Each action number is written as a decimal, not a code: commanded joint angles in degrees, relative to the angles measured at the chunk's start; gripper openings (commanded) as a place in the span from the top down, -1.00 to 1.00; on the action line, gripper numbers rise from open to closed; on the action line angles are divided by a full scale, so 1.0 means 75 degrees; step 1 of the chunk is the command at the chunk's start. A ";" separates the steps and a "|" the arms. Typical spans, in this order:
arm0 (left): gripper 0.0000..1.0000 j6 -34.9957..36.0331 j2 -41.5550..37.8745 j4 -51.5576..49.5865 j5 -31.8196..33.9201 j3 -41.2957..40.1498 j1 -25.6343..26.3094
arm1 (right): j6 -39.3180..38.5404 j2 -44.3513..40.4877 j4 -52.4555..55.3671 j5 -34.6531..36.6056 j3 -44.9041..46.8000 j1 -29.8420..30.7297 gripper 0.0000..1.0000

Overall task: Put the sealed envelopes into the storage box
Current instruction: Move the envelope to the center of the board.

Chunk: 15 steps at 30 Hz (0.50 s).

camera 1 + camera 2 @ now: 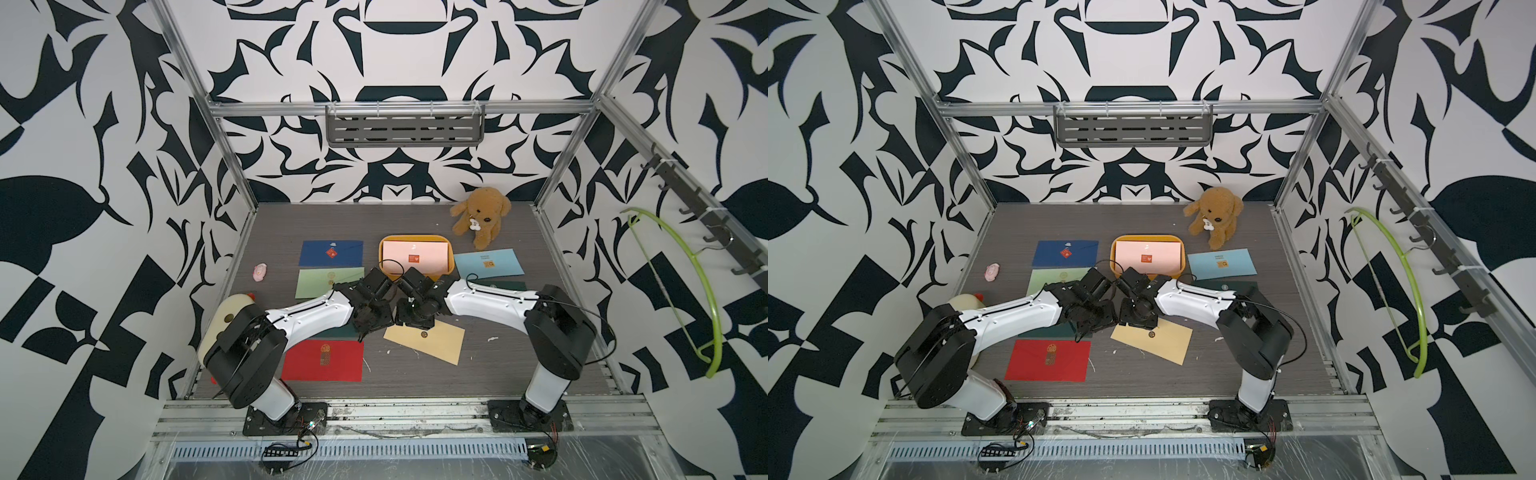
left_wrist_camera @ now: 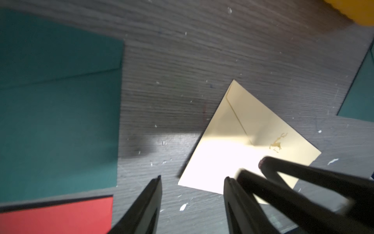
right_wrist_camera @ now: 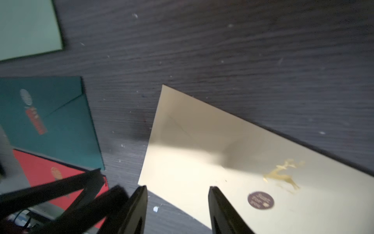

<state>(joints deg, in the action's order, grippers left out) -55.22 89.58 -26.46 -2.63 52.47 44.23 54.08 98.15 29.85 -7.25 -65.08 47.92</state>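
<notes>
left fingers [image 2: 156, 186] and right fingers [image 3: 141, 194] both hang parted, empty, crowding the cream envelope [image 3: 202, 162] flat on the desk [image 1: 498, 353] beneath them, likely to lift an edge; the storage box [image 1: 409, 237] sits just beyond.

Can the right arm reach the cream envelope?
Probably yes. The right hand hangs open over a corner of the cream envelope, and nothing lies on it, though the left hand crowds close.
</notes>
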 commanded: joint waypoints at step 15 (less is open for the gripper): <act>-0.16 0.0590 0.0711 0.0915 -0.1295 -0.0489 -0.0348 | -0.1832 -0.1154 0.0375 -0.0977 0.1271 -0.1292 0.37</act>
<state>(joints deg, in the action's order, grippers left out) -51.13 94.06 -21.19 -10.24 50.68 41.52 43.44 88.38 33.28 -11.51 -54.15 37.98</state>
